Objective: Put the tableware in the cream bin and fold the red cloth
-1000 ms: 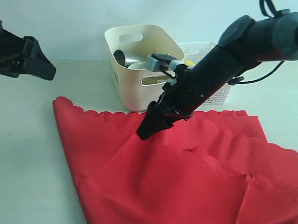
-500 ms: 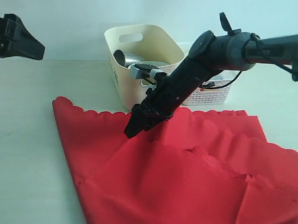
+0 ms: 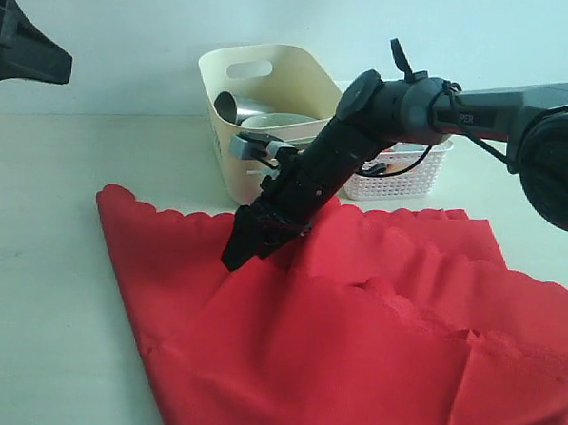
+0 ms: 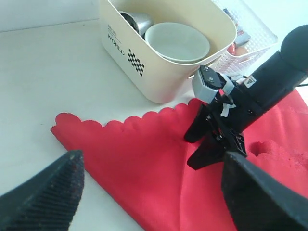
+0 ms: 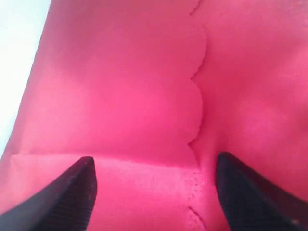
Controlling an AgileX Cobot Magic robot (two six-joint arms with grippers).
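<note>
**Cloth fold in hand; right gripper poised over a hem, nothing gripped**

The right gripper (image 5: 154, 192) is seen with its fingers spread apart and nothing between them. In the right wrist view a scalloped hem of the red cloth (image 3: 353, 349) runs up between the two fingers. In the exterior view the fingertips are down at the cloth surface; whether contact is made cannot be told.

The left gripper (image 4: 149, 197) is likewise spread wide and empty. It is held well above the table, apart from the cloth's left corner.

The cloth lies open on the table just in front of the cream bin (image 3: 273, 52), with one layer lapped over another and some rumpling at the right. A white bowl (image 4: 177, 42) and a steel cup (image 4: 137, 21) are seen inside the bin. The other tableware cannot be made out, and none is seen on the table.

The bin-loading step is judged finished and the folding step begun. For the next move, the right fingers would need to be closed on the hem, preferably on the upper layer only, before any lift. The left corner is likely to need holding as well.
</note>
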